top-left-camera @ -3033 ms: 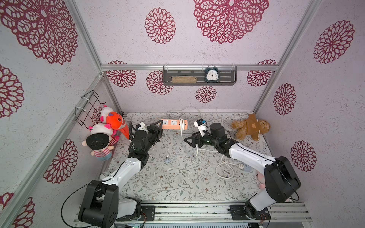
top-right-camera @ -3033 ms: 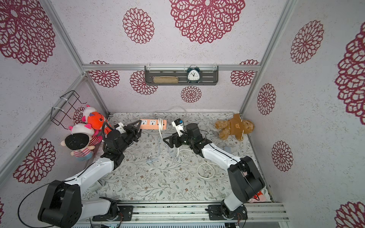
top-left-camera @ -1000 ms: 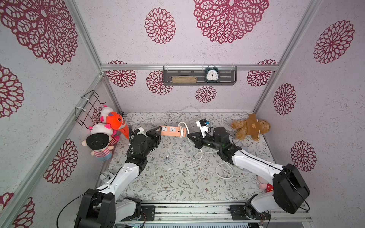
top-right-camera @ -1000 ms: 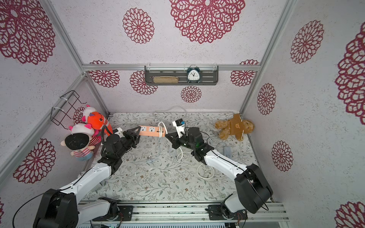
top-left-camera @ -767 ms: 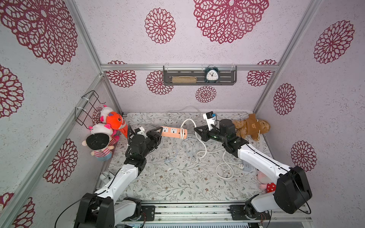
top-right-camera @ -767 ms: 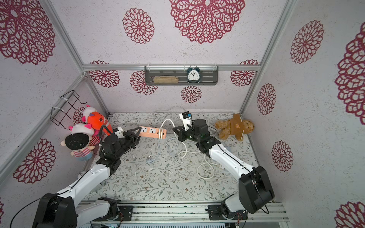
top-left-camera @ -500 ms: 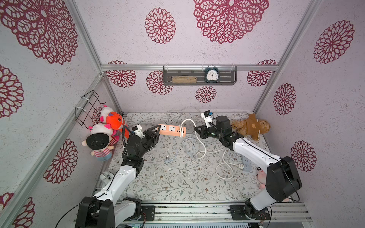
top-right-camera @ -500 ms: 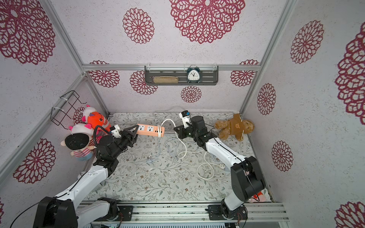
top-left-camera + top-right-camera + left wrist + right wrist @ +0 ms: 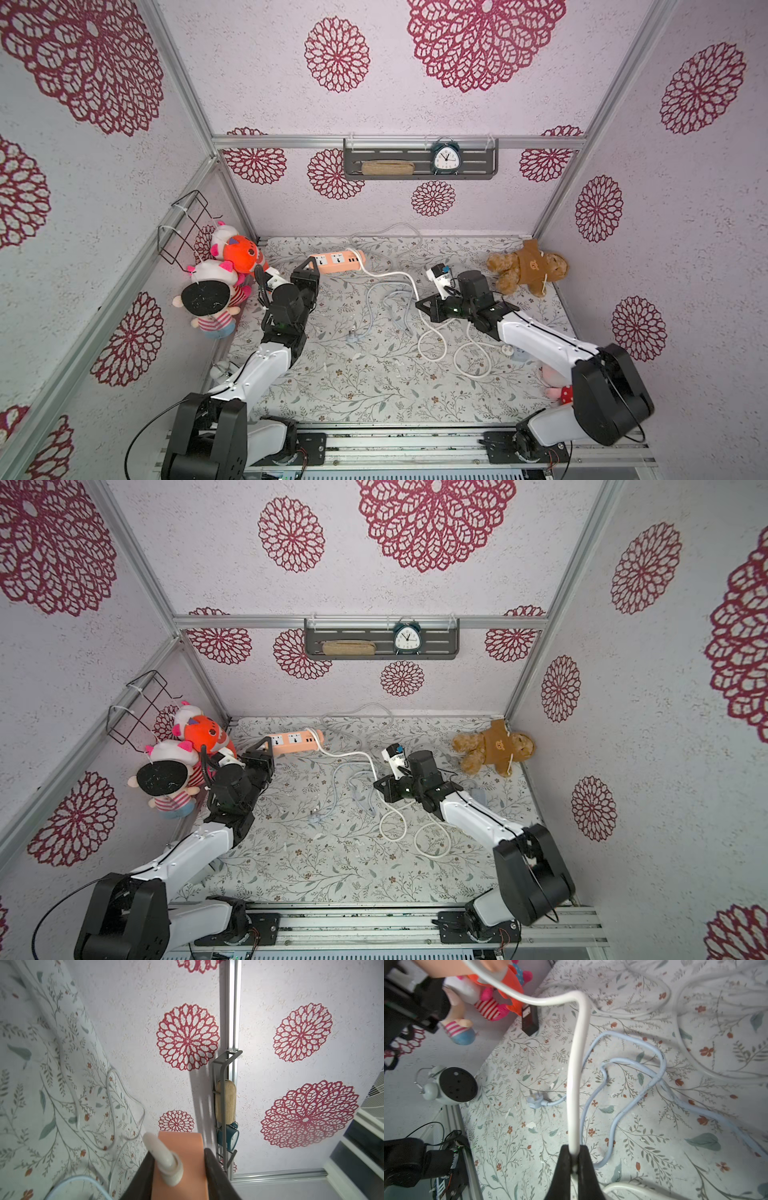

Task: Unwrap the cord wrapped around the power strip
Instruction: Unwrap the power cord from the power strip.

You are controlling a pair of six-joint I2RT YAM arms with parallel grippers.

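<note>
Okay, I see the left gripper [image 9: 311, 267] part-open, clamping the end of the orange power strip [image 9: 340, 260] at 11 o'clock. The right gripper [image 9: 423, 306] is squeezed tight on its white cord [image 9: 390, 275] near centre.

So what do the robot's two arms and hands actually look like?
The left arm and right arm match: smooth white links between black joints. The left hand and right hand are black, each with two tapered fingers. A thin black cable trails from the left arm's base.
</note>
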